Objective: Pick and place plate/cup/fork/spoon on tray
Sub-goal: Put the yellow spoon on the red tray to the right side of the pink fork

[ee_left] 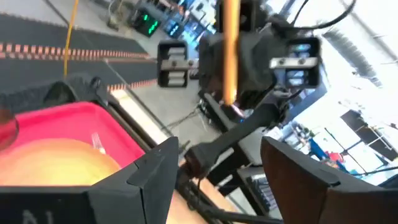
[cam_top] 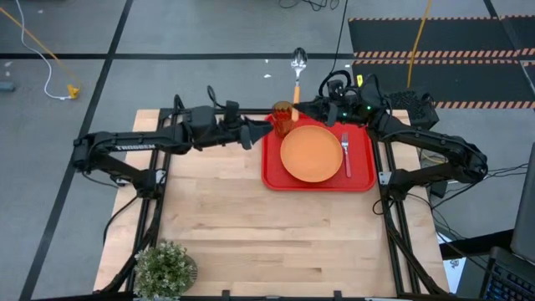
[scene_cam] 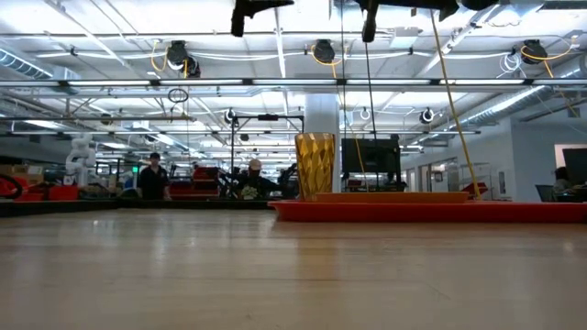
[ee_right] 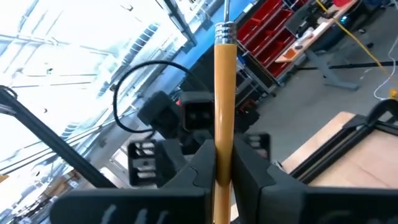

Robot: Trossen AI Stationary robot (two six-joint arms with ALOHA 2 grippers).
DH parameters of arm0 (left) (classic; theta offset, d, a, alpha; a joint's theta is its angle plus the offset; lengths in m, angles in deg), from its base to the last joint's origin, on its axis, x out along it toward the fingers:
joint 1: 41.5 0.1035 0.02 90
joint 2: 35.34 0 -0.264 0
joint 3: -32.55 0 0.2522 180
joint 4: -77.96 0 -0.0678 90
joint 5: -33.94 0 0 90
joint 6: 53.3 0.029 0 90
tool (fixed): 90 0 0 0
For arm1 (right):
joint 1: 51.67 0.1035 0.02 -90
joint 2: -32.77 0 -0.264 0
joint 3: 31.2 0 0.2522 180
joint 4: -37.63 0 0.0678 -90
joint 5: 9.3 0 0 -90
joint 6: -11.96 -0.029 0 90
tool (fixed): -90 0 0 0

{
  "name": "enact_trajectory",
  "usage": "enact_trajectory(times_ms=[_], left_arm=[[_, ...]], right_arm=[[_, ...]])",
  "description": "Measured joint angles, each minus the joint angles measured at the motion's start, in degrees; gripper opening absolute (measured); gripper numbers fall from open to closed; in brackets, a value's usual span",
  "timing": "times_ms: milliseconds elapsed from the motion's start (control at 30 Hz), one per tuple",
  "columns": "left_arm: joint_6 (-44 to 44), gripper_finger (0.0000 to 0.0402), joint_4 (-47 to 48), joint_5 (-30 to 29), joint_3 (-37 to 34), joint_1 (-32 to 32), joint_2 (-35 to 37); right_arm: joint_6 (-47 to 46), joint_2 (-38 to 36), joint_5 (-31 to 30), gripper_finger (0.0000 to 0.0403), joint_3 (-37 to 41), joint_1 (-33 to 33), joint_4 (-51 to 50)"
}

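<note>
Three things are already sitting on the red tray (cam_top: pixel 272 171): the round orange plate (cam_top: pixel 311 154) in the middle, the red-handled fork (cam_top: pixel 346 153) lying just beside it, and the amber cup (cam_top: pixel 283 118) standing upright in one corner. Only the spoon (cam_top: pixel 297 73) is left. The right gripper (ee_right: pixel 222 177) is pinching its yellow-orange handle, and the spoon is sticking out past the table's far edge, silver bowl outward. The left gripper (ee_left: pixel 217 168) is hanging near the cup with its fingers spread apart, holding nothing
</note>
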Motion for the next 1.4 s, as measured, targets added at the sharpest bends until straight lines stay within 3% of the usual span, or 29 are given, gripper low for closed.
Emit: enact_trajectory(times_ms=[300,633,967,1400], left_arm=[[-7.2,0.0273,-9.7,4.7,0.0,0.0,-5.1],[-11.8,0.0314,-10.7,5.6,0.0,0.0,-6.7],[-9.6,0.0289,-10.8,4.8,-0.1,1.1,-8.1],[-10.1,0.0248,-21.5,4.6,-0.1,1.5,-14.7]], right_arm=[[-3.3,0.0,2.9,0.0015,0.3,0.0,0.0],[-7.5,0.1,2.9,0.0016,1.7,0.1,-0.5],[-9.5,0.9,2.7,0.0016,1.8,0.4,-4.3],[-9.9,1.4,2.6,0.0016,1.8,0.7,-5.0]])
